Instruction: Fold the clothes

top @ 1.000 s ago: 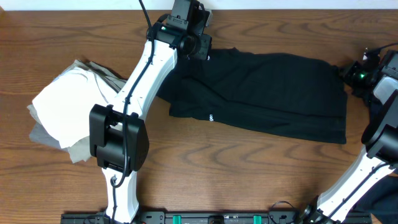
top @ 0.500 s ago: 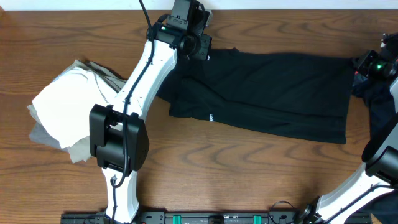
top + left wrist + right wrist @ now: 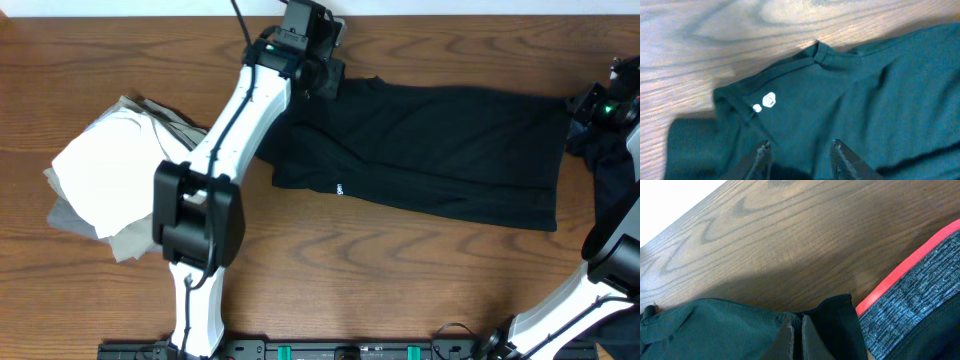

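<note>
The clothes here are a black short-sleeved T-shirt (image 3: 440, 150) lying folded lengthwise across the table, its small white logo (image 3: 769, 100) near the collar. My left gripper (image 3: 322, 78) hovers over the shirt's far left end. In the left wrist view it (image 3: 801, 149) is open, with fabric below the fingertips (image 3: 763, 150) and nothing between them. My right gripper (image 3: 585, 108) is at the shirt's far right corner. In the right wrist view it (image 3: 796, 324) is shut on the T-shirt's (image 3: 715, 330) bunched edge.
A pile of folded white and grey garments (image 3: 105, 180) sits at the table's left. A dark garment with a red edge and grey band (image 3: 910, 275) lies at the right, next to my right gripper. The table's far edge (image 3: 450, 14) runs close behind the shirt.
My left gripper has opened above the shirt's collar end. Earlier the right gripper pulled the shirt's far right corner to the right; it has since held still.
</note>
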